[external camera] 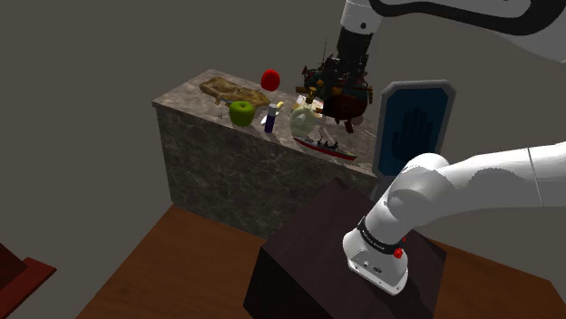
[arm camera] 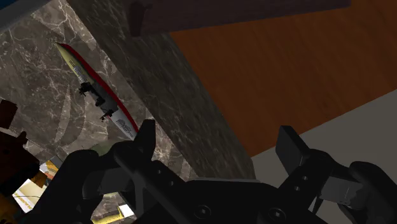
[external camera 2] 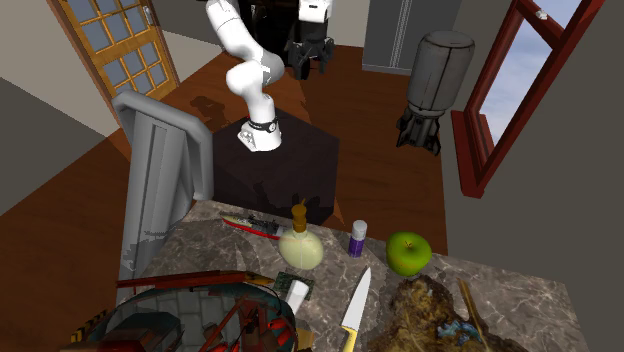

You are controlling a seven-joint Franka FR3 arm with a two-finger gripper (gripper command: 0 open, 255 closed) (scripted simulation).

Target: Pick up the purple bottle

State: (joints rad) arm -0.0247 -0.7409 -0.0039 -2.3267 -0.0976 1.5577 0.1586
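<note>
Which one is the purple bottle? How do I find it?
Find the grey marble counter. Near its edge, the purple bottle stands upright between a green apple and a round pale flask. It is the slimmest of the three and has a white cap.

jaws: apart | model ship (arm camera: 98,95): on marble counter (arm camera: 38,83), near its edge | wooden floor (arm camera: 286,70): beyond

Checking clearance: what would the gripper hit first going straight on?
The gripper would likely meet the counter side, beside the ship; depth is unclear, so it may pass to the floor.
</note>
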